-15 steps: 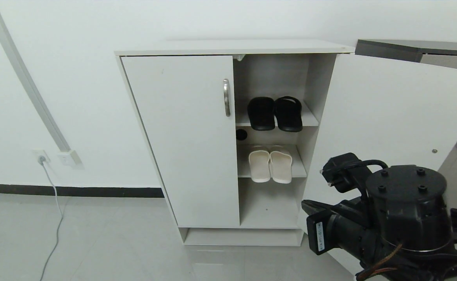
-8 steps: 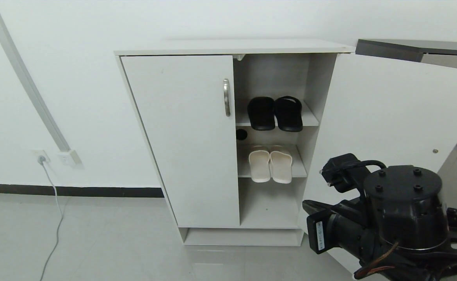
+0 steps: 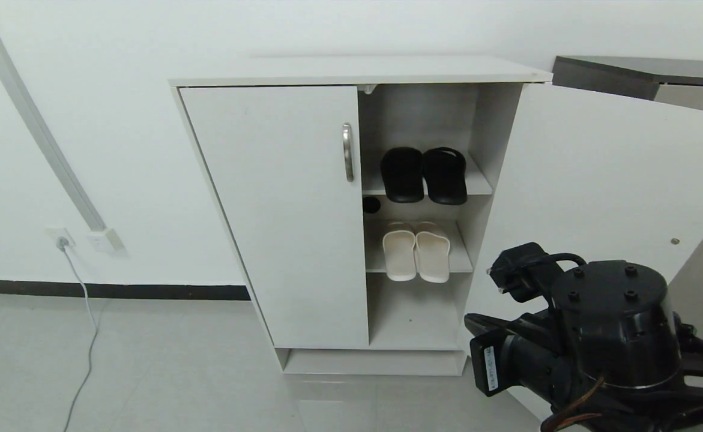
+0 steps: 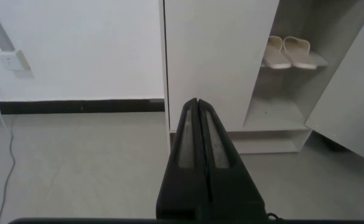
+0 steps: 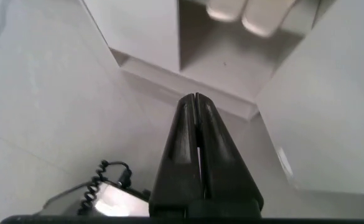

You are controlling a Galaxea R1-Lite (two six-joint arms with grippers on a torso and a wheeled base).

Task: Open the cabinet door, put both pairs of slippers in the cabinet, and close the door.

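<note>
We are logging the flat white cabinet door (image 3: pixel 603 198) hanging open, just right of our nearer right gripper (image 5: pixel 197 124). It and the left gripper (image 4: pixel 197 124) are sitting pressed together, empty.

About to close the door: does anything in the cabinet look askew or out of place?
Both pairs sit straight, but the black slippers and white slippers slightly overhang their shelf edges, which might catch the door.

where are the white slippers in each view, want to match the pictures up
Head view: white slippers on the middle shelf, under the black slippers.
Left wrist view: white slippers on that shelf, beside the closed door.
Right wrist view: white slippers' near ends, above the bottom compartment.
Shared landmark: that bare bottom compartment, right below them.
</note>
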